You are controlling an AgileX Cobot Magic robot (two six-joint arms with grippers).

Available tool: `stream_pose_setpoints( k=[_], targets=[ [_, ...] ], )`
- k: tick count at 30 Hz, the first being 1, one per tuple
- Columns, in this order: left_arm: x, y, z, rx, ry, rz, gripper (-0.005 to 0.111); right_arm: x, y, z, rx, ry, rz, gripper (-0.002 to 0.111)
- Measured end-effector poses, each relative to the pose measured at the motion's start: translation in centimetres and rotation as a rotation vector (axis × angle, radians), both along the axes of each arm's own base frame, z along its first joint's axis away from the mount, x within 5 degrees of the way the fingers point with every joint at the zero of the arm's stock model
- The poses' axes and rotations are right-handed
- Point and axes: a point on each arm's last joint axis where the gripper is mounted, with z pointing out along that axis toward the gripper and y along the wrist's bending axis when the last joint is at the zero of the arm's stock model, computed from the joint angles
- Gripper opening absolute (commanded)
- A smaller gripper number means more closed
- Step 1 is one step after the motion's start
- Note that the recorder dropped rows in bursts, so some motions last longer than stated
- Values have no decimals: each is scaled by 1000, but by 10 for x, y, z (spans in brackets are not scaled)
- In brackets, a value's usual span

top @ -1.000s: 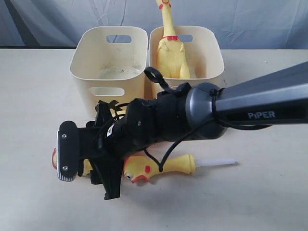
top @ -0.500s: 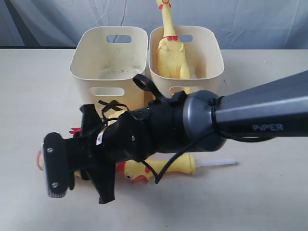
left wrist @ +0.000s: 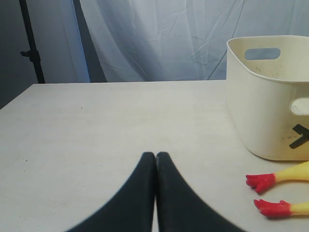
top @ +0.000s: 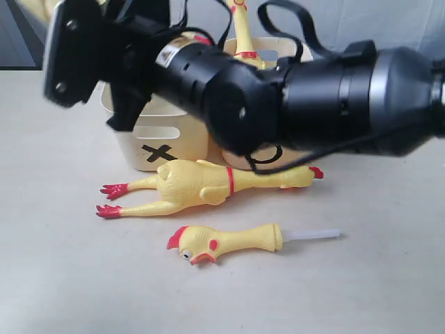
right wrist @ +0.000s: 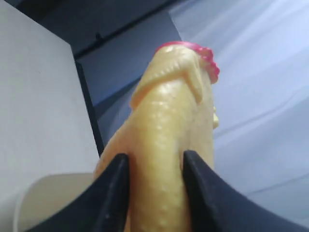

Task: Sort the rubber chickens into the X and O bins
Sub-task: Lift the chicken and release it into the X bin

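Note:
My right gripper (right wrist: 154,159) is shut on the yellow body of a rubber chicken (right wrist: 174,111), held high in the air with its red end up. In the exterior view the right arm (top: 278,104) crosses above the bins, and a bit of the held chicken (top: 36,8) shows at the top left corner. The X bin (top: 149,132) and the O bin (top: 292,45) stand side by side, and a chicken (top: 243,38) stands upright in the O bin. A long chicken (top: 201,184) and the short head-and-neck piece (top: 226,241) lie before the bins. My left gripper (left wrist: 155,155) is shut and holds nothing.
The white tube (top: 313,234) of the short piece points right along the table (top: 389,278). In the left wrist view the X bin (left wrist: 260,106) stands beside two red chicken feet (left wrist: 263,181). Grey curtains hang behind the table.
My right arm has risen from table level to above the bins, carrying a chicken up and left. The long chicken lying before the bins has come into view.

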Motion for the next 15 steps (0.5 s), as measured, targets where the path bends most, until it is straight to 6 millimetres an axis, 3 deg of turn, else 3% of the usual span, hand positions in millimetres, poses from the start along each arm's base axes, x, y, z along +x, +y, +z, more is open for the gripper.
stream_pose_setpoints(
  k=[4, 5, 7, 9, 10, 11, 12, 15],
  targets=[
    [0, 0, 0, 0, 0, 0, 0, 46, -12, -2, -23, 71, -66, -1],
    [0, 0, 0, 0, 0, 0, 0, 66, -13, -2, -22, 131, -77, -1],
    [0, 0, 0, 0, 0, 0, 0, 87, -9, -2, -14, 207, -73, 5],
    [0, 0, 0, 0, 0, 0, 0, 98, -3, -4, -16, 233, -61, 33],
    [0, 0, 0, 0, 0, 0, 0, 100, -1, -4, -16, 238, -56, 57],
    [0, 0, 0, 0, 0, 0, 0, 102, 3, -10, -30, 265, -42, 67],
    [0, 0, 0, 0, 0, 0, 0, 102, 5, -15, -43, 289, -32, 66],
    [0, 0, 0, 0, 0, 0, 0, 101, 6, -20, -43, 337, -23, 48]
  ],
)
